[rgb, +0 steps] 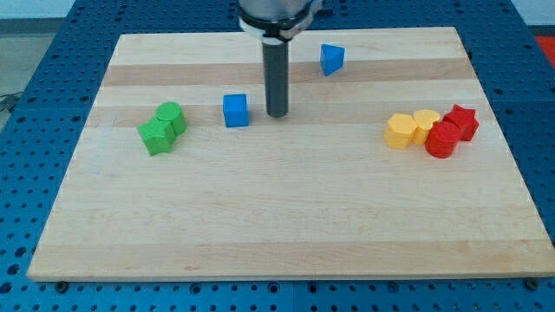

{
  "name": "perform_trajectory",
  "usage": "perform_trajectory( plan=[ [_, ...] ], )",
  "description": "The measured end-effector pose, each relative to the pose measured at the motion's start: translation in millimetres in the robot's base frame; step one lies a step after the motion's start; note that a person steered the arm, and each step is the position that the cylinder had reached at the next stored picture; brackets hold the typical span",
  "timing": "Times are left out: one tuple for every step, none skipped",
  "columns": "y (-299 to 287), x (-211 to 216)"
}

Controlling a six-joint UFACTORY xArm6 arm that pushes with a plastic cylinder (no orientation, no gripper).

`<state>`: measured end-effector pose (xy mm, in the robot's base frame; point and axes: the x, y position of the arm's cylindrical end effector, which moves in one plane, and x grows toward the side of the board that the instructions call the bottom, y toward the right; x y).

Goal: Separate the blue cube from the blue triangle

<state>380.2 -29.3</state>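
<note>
No text, label, brand, number or sign can be read anywhere, neither on the blocks nor on the wooden surface [286,217].

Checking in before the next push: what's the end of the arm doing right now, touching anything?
My tip: no gripper, holding nothing; on the board just right of the blue cube, not touching it; blue triangle up-right.
</note>
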Motion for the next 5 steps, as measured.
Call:
perform_trajectory(
  plan=[
    [-24, 2],
    [-54, 8],
    [-88, 26],
    [-118, 42],
    [-124, 51]
  ],
)
